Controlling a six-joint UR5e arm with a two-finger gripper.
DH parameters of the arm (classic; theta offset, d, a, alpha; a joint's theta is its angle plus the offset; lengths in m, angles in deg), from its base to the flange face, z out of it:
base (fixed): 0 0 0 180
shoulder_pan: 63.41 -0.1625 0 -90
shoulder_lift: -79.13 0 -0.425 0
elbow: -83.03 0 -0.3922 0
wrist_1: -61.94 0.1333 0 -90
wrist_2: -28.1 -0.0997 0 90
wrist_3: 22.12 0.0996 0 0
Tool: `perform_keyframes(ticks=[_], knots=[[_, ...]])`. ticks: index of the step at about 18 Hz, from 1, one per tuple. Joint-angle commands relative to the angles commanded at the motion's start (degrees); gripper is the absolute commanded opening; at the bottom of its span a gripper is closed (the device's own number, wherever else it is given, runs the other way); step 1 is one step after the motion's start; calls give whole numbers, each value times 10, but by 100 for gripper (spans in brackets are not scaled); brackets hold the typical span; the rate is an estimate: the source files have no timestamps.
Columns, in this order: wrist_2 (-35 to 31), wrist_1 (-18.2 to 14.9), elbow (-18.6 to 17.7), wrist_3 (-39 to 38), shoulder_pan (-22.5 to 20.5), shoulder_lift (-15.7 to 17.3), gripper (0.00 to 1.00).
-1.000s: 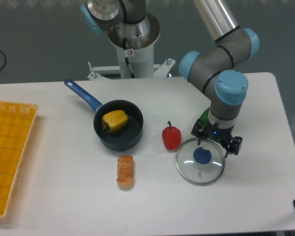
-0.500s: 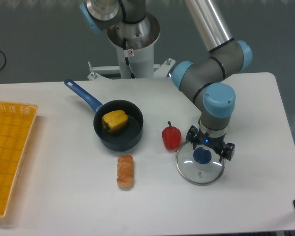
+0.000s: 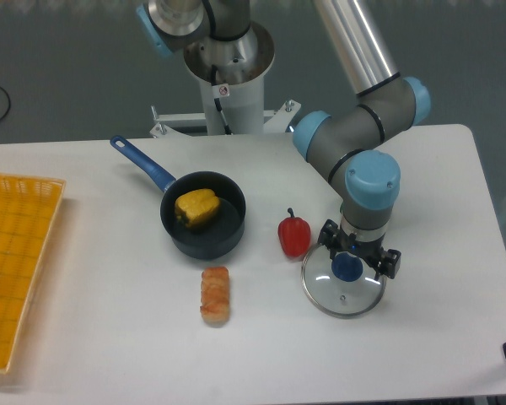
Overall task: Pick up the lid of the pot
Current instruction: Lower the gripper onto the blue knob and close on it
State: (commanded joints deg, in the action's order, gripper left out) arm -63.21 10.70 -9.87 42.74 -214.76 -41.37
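Note:
The pot lid (image 3: 343, 297), clear with a pale metal rim and a blue round knob (image 3: 347, 267), lies flat on the table right of centre. My gripper (image 3: 359, 251) stands open over the lid's upper right part, its two fingers spread to either side with nothing held between them. The knob shows just in front of the gap between the fingers, in this view. How high the fingertips are above the lid I cannot tell. Part of the lid's far right rim is hidden behind the gripper.
A red vegetable (image 3: 294, 236) lies close to the lid's upper left. Further left are a black pan (image 3: 225, 240) with a blue handle and a yellow item (image 3: 197, 207) inside, and a brown sausage-like item (image 3: 215, 295). An orange basket (image 3: 25, 253) stands at the left edge.
My gripper has moved left and come nearer the lid, staying open. The green item seen behind it earlier is now hidden. The lid has not moved.

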Motion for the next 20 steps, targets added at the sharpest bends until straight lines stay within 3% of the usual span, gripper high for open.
perform_keyframes(ticks=[17,20], knots=[[0,-4,0,-3,7,-9,100],[-3,-4,0,-4,10,-10,96]])
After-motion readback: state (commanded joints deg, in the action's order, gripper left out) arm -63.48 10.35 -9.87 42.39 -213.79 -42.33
